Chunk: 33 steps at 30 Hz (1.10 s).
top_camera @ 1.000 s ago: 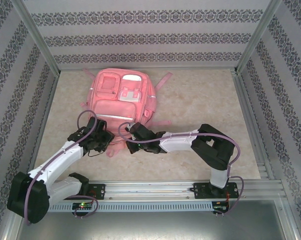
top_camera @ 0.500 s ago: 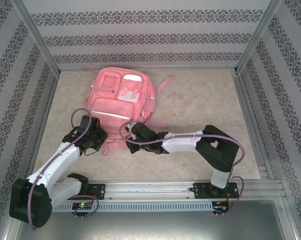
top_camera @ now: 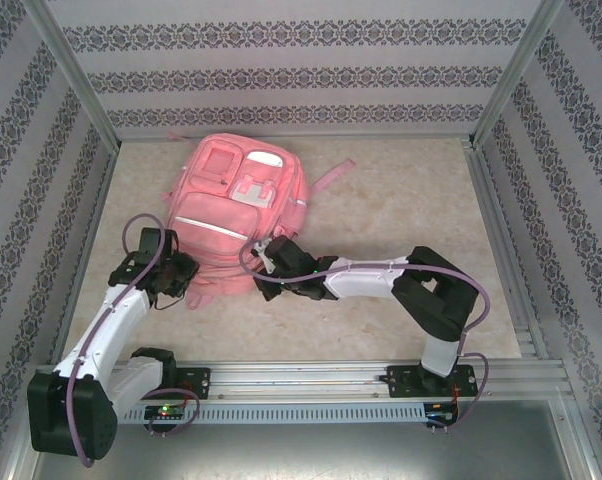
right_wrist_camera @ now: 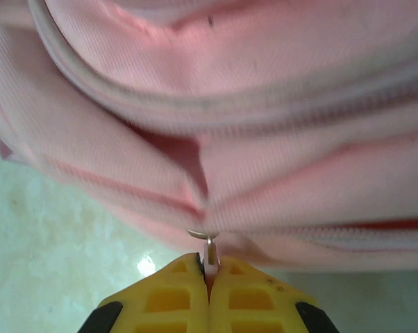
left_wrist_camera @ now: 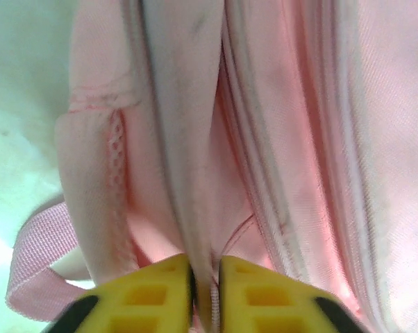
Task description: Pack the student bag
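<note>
The student bag (top_camera: 236,195), a large pink backpack, lies flat on the table's left half with its front pockets facing up. At the bag's near left corner, my left gripper (top_camera: 179,276) is shut on a fold of pink fabric and zipper tape (left_wrist_camera: 195,173), pinched between its yellow fingers (left_wrist_camera: 150,295). My right gripper (top_camera: 265,262) is at the near right corner. There it is shut on a small metal zipper pull (right_wrist_camera: 208,250), which sticks up from the tips of its yellow fingers (right_wrist_camera: 254,298).
A loose pink strap (top_camera: 331,175) trails off the bag to the right. Patterned walls with aluminium posts (top_camera: 76,85) enclose the table on three sides. A metal rail (top_camera: 301,380) runs along the near edge. Bare beige tabletop (top_camera: 411,200) lies right of the bag.
My left gripper has pulled leftwards with the fabric, and the bag's near end has swung left and turned. The right gripper has kept hold of the zipper pull and shifted slightly.
</note>
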Tool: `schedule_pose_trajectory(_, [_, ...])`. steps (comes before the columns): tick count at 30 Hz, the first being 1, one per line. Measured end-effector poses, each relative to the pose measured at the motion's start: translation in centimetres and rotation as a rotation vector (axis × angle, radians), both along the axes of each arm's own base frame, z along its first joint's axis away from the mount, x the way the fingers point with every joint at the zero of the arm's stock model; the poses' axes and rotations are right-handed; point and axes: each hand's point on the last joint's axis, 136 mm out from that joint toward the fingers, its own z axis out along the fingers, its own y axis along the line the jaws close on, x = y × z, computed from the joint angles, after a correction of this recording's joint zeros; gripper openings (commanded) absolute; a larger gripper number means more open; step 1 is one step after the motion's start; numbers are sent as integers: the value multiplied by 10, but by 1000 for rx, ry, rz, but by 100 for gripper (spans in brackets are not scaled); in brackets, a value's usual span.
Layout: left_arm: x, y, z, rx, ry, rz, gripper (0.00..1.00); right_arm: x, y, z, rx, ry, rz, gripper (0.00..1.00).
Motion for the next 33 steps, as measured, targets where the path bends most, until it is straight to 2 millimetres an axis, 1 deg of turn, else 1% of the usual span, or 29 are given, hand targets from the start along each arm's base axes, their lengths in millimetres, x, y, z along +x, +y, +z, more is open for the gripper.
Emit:
schedule_pose_trajectory(1, [2, 3, 4, 4, -6, 3, 36, 3, 4, 0, 3, 2, -4, 0])
schedule_pose_trajectory(3, [4, 1, 9, -8, -15, -2, 37, 7, 10, -3, 7, 13, -15, 0])
schedule_pose_trajectory(7, [2, -10, 12, -55, -15, -23, 37, 12, 18, -12, 4, 41, -33, 0])
schedule_pose_trajectory(9, [-1, -21, 18, -79, -30, -48, 38, 12, 21, -15, 4, 52, -38, 0])
schedule_pose_trajectory(12, [-5, -39, 23, -114, -41, -84, 42, 12, 24, -18, 9, 68, -44, 0])
schedule_pose_trajectory(14, [-9, -49, 18, -137, -23, -98, 43, 12, 24, -19, 12, 77, -50, 0])
schedule_pose_trajectory(18, [-20, -70, -2, -165, 46, -129, 44, 12, 25, -19, 16, 86, -56, 0])
schedule_pose_trajectory(21, [-24, -80, -12, -173, 81, -141, 45, 12, 25, -18, 17, 88, -59, 0])
schedule_pose_trajectory(25, [-19, -82, -17, -177, 81, -117, 45, 12, 25, -18, 22, 89, -62, 0])
schedule_pose_trajectory(33, [-7, -82, -13, -169, 32, -96, 43, 12, 27, -17, 33, 96, -71, 0])
